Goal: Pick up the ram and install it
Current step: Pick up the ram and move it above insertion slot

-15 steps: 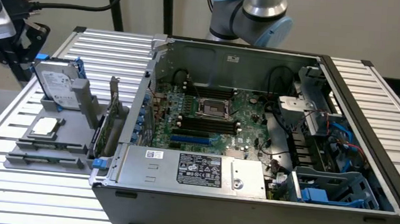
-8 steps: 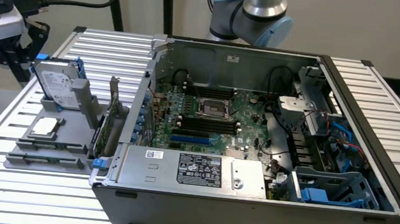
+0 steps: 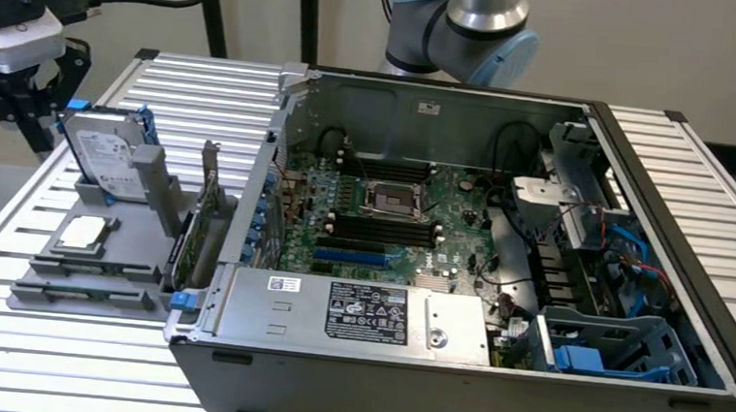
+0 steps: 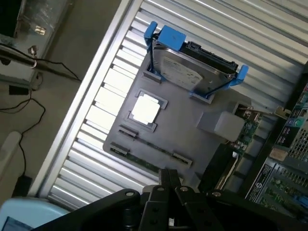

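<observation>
The ram [image 4: 138,161] is a thin green stick standing on its long edge in the front-most groove of a grey holder block [image 4: 192,125], also visible in the exterior view as the ram [image 3: 82,294] on the holder block [image 3: 119,247]. My gripper [image 4: 169,174] hovers above the holder's edge near the ram, its two fingers pressed together with nothing between them. In the exterior view the gripper [image 3: 13,103] hangs at the far left, above and behind the holder. The motherboard's black memory slots [image 3: 373,228] lie inside the open computer case [image 3: 461,368].
On the holder stand a silver hard drive with blue rails [image 3: 106,154], a processor chip [image 3: 83,233] and an upright green expansion card [image 3: 199,223]. A slatted metal table [image 3: 208,83] carries everything. Its edge and loose cables [image 4: 29,91] lie beyond the holder.
</observation>
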`<state>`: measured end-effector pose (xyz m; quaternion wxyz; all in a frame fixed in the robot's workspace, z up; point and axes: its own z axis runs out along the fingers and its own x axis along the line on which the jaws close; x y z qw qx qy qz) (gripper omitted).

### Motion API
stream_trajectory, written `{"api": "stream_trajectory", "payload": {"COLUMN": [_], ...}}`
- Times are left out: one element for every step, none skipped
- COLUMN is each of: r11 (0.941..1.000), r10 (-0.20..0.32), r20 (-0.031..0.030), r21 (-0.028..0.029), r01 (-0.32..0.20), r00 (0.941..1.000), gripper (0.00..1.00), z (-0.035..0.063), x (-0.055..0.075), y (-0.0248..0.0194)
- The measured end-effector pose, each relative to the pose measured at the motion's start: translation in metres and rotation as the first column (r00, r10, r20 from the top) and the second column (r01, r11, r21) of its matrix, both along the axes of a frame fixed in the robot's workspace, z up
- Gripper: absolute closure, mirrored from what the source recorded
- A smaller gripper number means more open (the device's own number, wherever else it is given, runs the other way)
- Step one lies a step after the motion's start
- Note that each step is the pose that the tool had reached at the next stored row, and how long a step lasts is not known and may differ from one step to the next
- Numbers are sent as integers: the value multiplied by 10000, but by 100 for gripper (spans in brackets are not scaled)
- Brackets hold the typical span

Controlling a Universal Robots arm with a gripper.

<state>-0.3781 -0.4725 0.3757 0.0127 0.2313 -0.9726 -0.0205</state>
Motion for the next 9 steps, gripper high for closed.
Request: {"api": "stream_trajectory", "payload": {"r11": [9998,9994,9985,9974,9960,9941,9919,9894,9867], "r10": [181,359,540,718,899,1083,1272,1451,1627], "r20": [-5,-9,-13,-17,-20,-25,-29,-32,-37], "r21": [0,0,0,0,1,1,2,2,3], "r01": [-181,-359,-540,-718,-899,-1083,-1272,-1451,-1627], "r00": [9998,9994,9985,9974,9960,9941,9919,9894,9867], "gripper": [89,89,89,89,89,89,89,89,89], "z": [-1,-3,-4,-6,-8,-9,-11,-13,-15], "x": [0,0,0,0,0,0,0,0,0], "y": [0,0,0,0,0,0,0,0,0]}}
